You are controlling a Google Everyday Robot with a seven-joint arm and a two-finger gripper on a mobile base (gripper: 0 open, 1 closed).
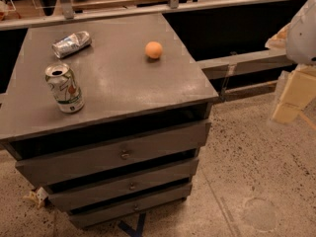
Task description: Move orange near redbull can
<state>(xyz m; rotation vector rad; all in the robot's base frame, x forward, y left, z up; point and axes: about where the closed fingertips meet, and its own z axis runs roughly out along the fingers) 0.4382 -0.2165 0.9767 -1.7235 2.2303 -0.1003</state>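
Observation:
The orange sits on the grey cabinet top, toward its back right corner. The redbull can, silver and crumpled, lies on its side at the back left of the same top, well apart from the orange. My gripper hangs at the right edge of the view, off the cabinet and out over the floor, far to the right of the orange. It holds nothing that I can see.
A wider white can with green and red markings stands upright at the front left of the top. The cabinet has three drawers below. A metal rail runs behind it to the right. Speckled floor lies in front.

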